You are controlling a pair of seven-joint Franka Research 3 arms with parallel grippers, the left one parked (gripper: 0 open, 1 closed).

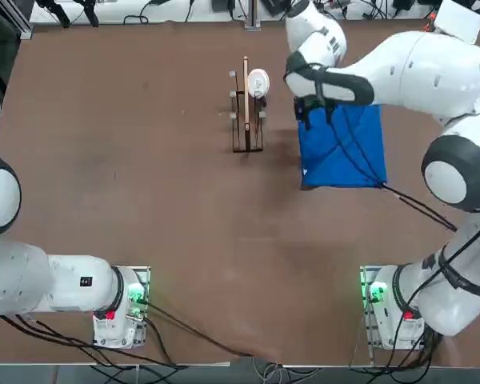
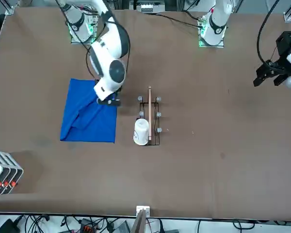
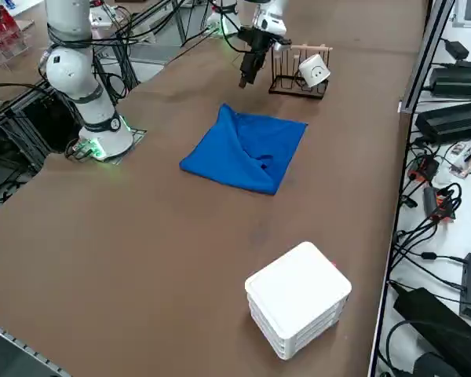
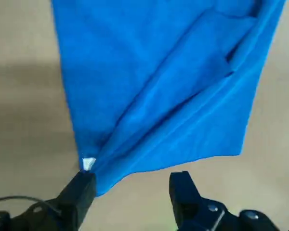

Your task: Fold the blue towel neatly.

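As the blue towel lies wrinkled, the right fingers stand apart.

twl royal blue, tag wht, tbl brn

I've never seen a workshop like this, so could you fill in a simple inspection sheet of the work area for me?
Surface: brown tabletop, small marks here and there.
Job's things: blue towel, wrinkled, with a raised fold across it and a white tag at one corner.
Clutter: wire rack with a white cup; white-topped box near the table's edge.
Grippers: right gripper open, over one edge of the towel, holding nothing.
Cables: black cables run along the right arm; more lie around the arms' bases.
Surroundings: equipment and loose wiring beside the table.
People: nothing seen for certain.
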